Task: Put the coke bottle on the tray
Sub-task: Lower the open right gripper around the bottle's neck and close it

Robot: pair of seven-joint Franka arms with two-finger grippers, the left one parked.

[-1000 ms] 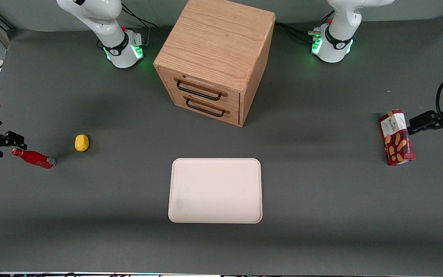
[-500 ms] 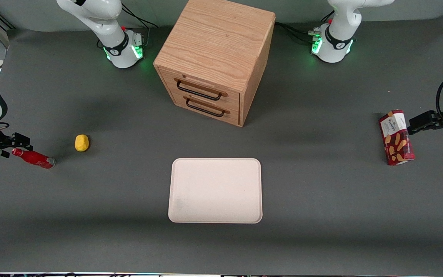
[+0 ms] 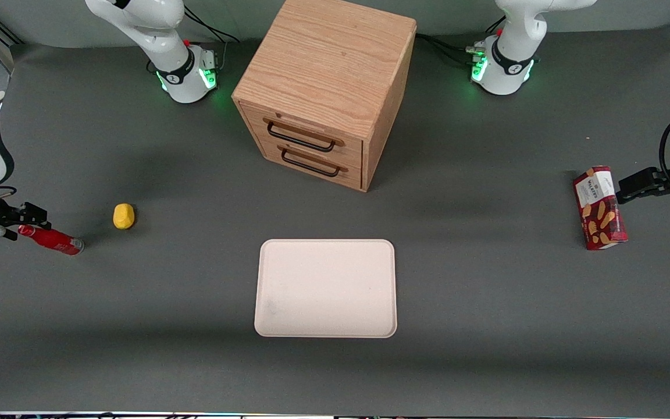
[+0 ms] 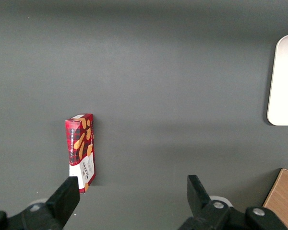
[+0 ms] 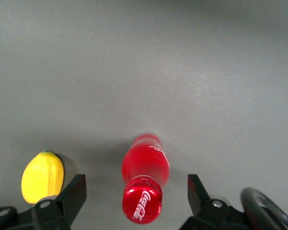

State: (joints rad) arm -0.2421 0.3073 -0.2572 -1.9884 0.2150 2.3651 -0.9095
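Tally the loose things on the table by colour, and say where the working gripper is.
Red: 2, the coke bottle and the snack box
Yellow: 1, the lemon
Cream: 1, the tray
Wood brown: 1, the drawer cabinet
Total: 5
The gripper is open around the bottle's cap end.

Right arm reaching over the table, gripper (image 5: 134,194) pointing down well above the surface, fingers (image 5: 76,191) spread apart

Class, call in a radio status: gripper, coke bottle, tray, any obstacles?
Gripper open, fingers straddling the cap end of the coke bottle. Bottle standing on the table, not gripped. Tray bare. Lemon beside bottle, off the path.
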